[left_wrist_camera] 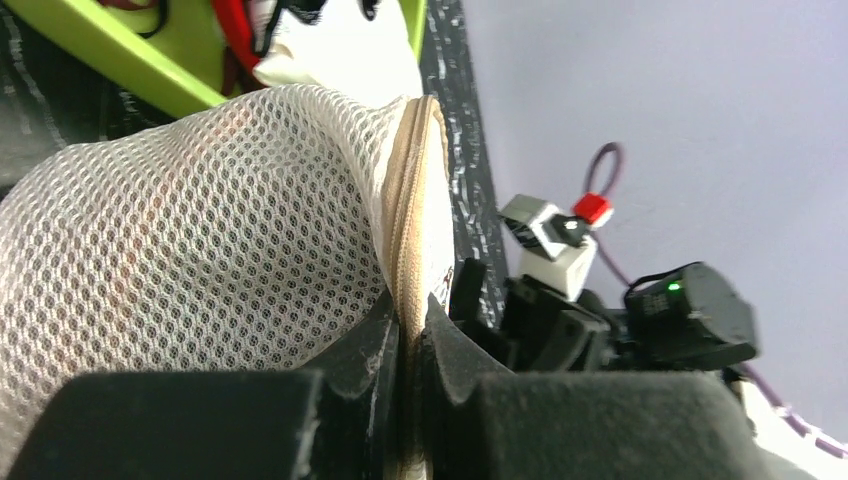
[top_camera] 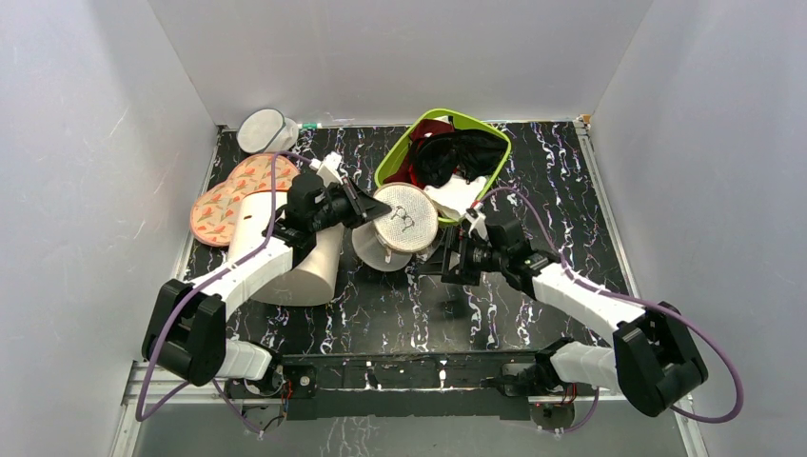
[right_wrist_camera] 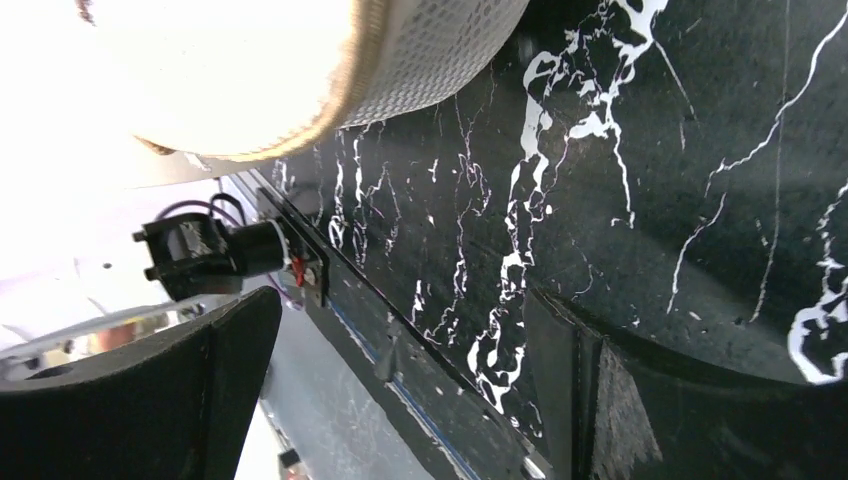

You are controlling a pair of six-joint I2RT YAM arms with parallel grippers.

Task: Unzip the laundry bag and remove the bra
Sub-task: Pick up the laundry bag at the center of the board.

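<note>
The laundry bag point(top_camera: 404, 219) is a round off-white mesh pouch held up off the table at the centre. My left gripper point(top_camera: 366, 211) is shut on its tan zip rim point(left_wrist_camera: 405, 215), with the mesh point(left_wrist_camera: 200, 230) bulging to the left of the fingers point(left_wrist_camera: 365, 350). A faint orange tint shows through the mesh; the bra itself is hidden inside. My right gripper point(top_camera: 445, 265) is open and empty, just below and right of the bag. In the right wrist view the gripper point(right_wrist_camera: 400, 350) is over the table, with the bag point(right_wrist_camera: 430, 50) above it.
A large cream cylinder point(top_camera: 300, 252) lies under my left arm. A peach patterned padded piece point(top_camera: 233, 195) lies at the left and a greyer mesh pouch point(top_camera: 262, 130) at the back left. A green basket point(top_camera: 395, 157) holds a black garment point(top_camera: 462, 152), dark red cloth and white cloth.
</note>
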